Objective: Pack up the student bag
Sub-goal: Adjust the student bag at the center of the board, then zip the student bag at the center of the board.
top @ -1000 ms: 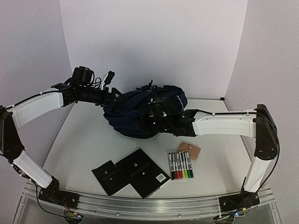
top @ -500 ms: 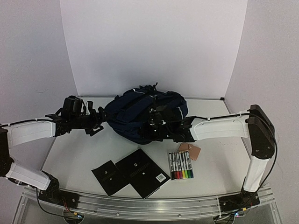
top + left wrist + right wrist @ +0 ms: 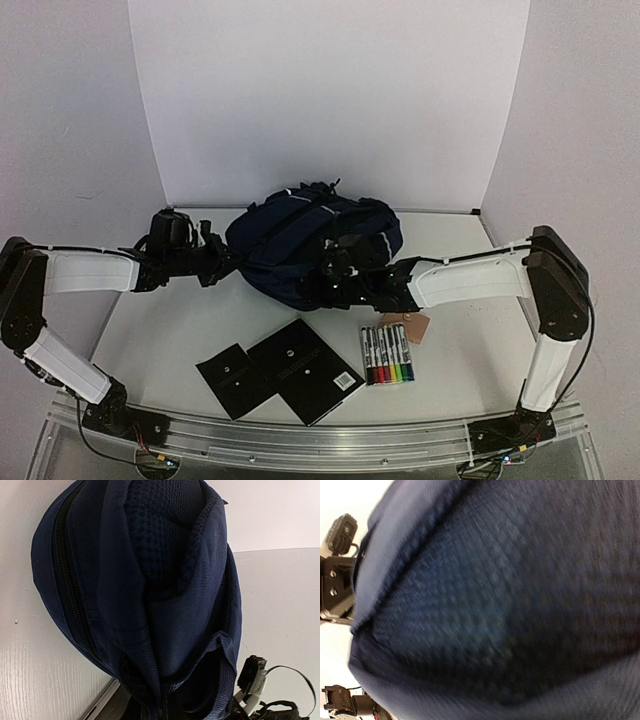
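No legible text anywhere, student bag (image 3: 300,240) included.

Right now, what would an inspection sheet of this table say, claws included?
Surface: white table, no spills seen.
Job's things: navy student bag slumped at the back centre.
Clutter: two black notebooks, marker set and tan pouch near the front, all outside the bag.
Grippers: left gripper shut at the bag's left edge; right gripper shut on its front fabric; fingertips hidden.
Cables: black cable looping at the far right.
Surroundings: plain white walls.
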Action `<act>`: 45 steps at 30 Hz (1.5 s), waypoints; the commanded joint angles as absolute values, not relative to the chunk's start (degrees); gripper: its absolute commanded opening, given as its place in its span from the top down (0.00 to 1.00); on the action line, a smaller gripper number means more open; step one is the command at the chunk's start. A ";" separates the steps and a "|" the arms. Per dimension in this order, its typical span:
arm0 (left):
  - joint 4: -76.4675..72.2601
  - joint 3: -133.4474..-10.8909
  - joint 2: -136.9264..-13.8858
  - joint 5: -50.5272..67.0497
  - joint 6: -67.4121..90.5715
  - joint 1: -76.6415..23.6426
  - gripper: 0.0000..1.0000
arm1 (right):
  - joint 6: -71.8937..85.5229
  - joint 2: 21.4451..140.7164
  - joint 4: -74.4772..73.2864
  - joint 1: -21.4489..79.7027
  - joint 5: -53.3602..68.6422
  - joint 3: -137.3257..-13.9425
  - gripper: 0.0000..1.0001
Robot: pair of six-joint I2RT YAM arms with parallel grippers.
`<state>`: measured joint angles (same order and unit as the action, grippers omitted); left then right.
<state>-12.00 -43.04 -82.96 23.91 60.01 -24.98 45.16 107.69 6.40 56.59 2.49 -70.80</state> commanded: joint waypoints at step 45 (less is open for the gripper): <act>-13.23 -34.58 -75.64 15.53 54.82 -24.67 0.15 | 32.53 101.88 9.96 60.02 -6.50 -58.46 0.48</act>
